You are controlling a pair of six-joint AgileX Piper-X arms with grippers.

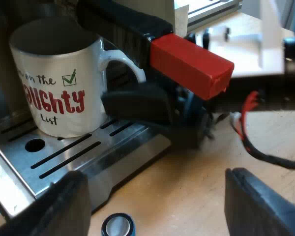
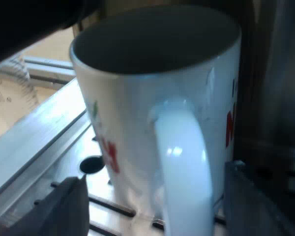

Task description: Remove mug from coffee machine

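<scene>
Left wrist view: left pincer [image 1: 157,209] spread and empty, hovering at the mug's [image 1: 59,88] five o'clock; mug upright on the drip tray [image 1: 69,160]. Right pincer [image 2: 155,206] spread either side of the mug handle [image 2: 182,162]. Glazed ceramic: rigid, slick, breakable and moderately heavy, I'd judge; pinch the handle loop.
</scene>
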